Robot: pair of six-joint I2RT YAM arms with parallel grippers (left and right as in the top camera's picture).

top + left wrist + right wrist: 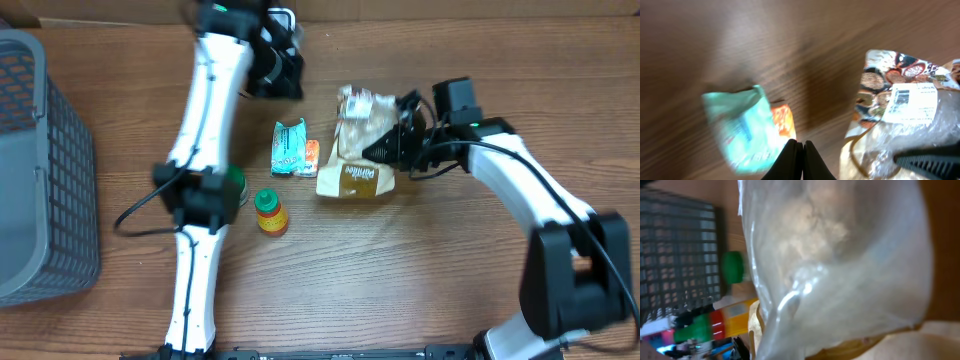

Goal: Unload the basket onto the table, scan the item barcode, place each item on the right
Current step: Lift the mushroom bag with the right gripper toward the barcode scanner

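The item is a clear plastic bag of bread with a printed end, held up above the table's middle. Its white barcode label faces up in the left wrist view. My right gripper is shut on the bag's right side; one dark finger shows pressed into the plastic. The bag fills the right wrist view and hides the jaws there. My left gripper is shut on nothing, its fingers touching, and hangs above the table's far side, left of the bag.
A teal packet with an orange packet beside it lies left of the bag. A yellow bottle with a red and green top stands nearer the front. A grey mesh basket fills the left edge.
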